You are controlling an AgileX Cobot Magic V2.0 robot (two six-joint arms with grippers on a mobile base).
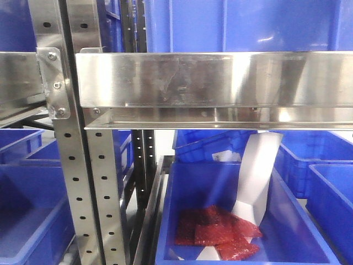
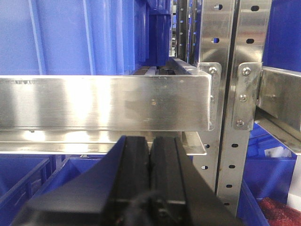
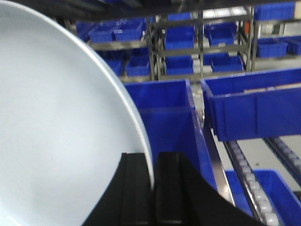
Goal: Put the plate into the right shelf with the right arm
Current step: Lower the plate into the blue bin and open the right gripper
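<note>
The plate (image 3: 56,132) is round, white with a pale-blue tint, and fills the left of the right wrist view, held on edge. My right gripper (image 3: 153,162) is shut on the plate's rim, one black finger on each side. The right shelf (image 1: 220,80) is a brushed steel lip across the front view, bolted to perforated uprights; no plate or gripper shows in that view. My left gripper (image 2: 150,143) is shut and empty, just below and in front of a steel shelf lip (image 2: 103,101).
Blue bins (image 1: 242,22) stand on and under the shelves. A lower bin (image 1: 231,221) holds red packets (image 1: 218,232) and a folded white paper strip (image 1: 255,176). Perforated steel uprights (image 1: 71,165) stand left. Roller tracks (image 3: 254,188) and more blue bins (image 3: 254,108) lie right of the plate.
</note>
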